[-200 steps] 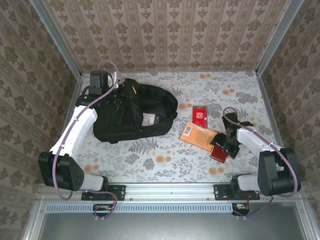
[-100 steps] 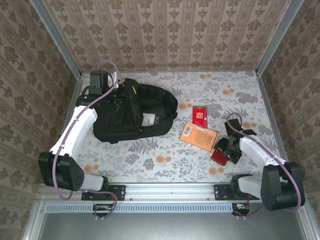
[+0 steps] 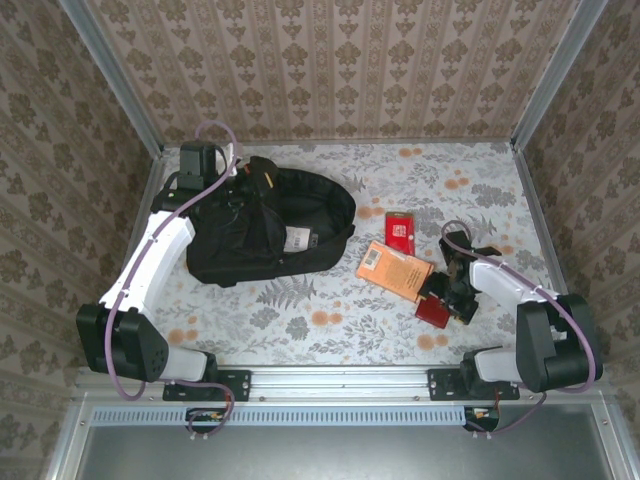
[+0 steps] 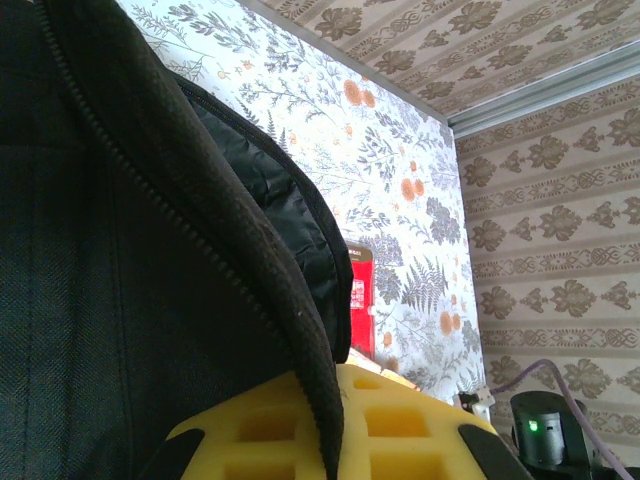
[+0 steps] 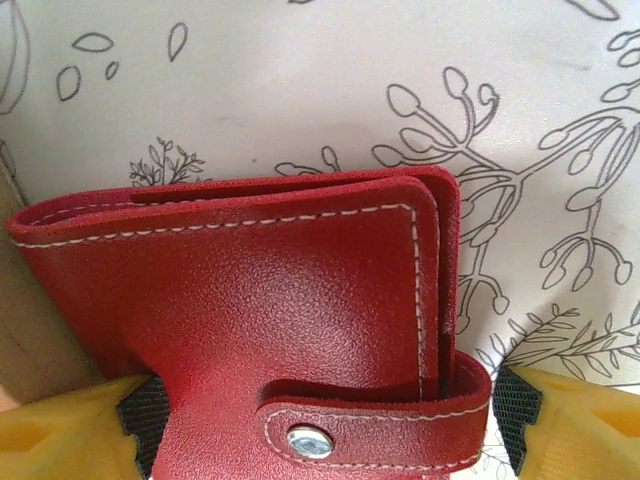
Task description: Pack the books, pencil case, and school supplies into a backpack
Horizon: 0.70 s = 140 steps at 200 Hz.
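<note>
Two books lie on the right half of the floral table (image 3: 300, 322). The orange book (image 3: 397, 271) lies flat with its long axis going mostly left to right, its right end turned a little toward the near edge, and a pale label at its left end. The smaller red book (image 3: 400, 232) lies just behind it, touching it, with its long axis going from far to near and a white label on the cover.

At the near right corner of the orange book is the pencil case (image 5: 250, 300), made of dark red grained leather with pale stitching and a strap closed by a metal snap. The right gripper (image 3: 448, 298) is open around it, with one yellow finger (image 5: 60, 435) on each side of the strap end.

On the far left part of the table lies the black backpack (image 3: 262, 230), with its long axis left to right, its open mouth toward the right and a white tag inside. The left gripper (image 3: 224, 180) is at its far left corner. In the left wrist view the zip edge crosses a yellow finger (image 4: 400, 425), and this claw is closed on that edge.
</note>
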Motion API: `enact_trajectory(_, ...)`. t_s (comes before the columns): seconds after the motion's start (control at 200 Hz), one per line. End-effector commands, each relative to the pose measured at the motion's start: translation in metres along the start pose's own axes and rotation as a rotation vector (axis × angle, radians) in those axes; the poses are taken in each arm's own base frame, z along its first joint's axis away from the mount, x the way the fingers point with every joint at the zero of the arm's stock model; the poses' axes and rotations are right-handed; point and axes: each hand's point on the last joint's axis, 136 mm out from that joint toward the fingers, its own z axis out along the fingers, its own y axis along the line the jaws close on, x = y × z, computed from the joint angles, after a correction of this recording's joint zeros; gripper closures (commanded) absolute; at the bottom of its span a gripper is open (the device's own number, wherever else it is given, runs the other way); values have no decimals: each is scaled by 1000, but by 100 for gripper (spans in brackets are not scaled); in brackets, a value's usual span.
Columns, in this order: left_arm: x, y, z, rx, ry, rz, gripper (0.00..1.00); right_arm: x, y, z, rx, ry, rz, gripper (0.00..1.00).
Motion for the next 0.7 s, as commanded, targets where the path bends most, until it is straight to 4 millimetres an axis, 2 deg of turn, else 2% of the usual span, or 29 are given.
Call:
enact_trajectory(0.0,-5,-8,-3,33,-14,35,98,4,15,5,-42,26,-44,15)
enact_trajectory(0.16,-3,-7,0,38,-4,31,98,-3,25,3,-61,8,-56,26)
enact_trajectory(0.24,-3,-7,0,37,-2,30,98,-3,26,6,-51,25,-67,38)
enact_trajectory(0.325,-3,-7,0,37,-1,32,98,-4,26,1,-50,18,-74,43)
enact_trajectory(0.36,-2,-7,1,37,2,30,98,-4,25,0,-43,18,-77,48)
enact_trajectory(0.385,-2,-7,1,37,1,33,98,-6,26,-8,-60,-7,-82,49)
enact_trajectory(0.49,-2,-8,1,38,2,33,98,-7,23,-19,-60,-33,-87,53)
enact_trajectory(0.565,-1,-8,2,39,8,29,98,-7,22,-27,-66,-50,-93,63)
enact_trajectory(0.695,-1,-8,4,43,14,27,98,-10,19,-34,-59,-77,-98,65)
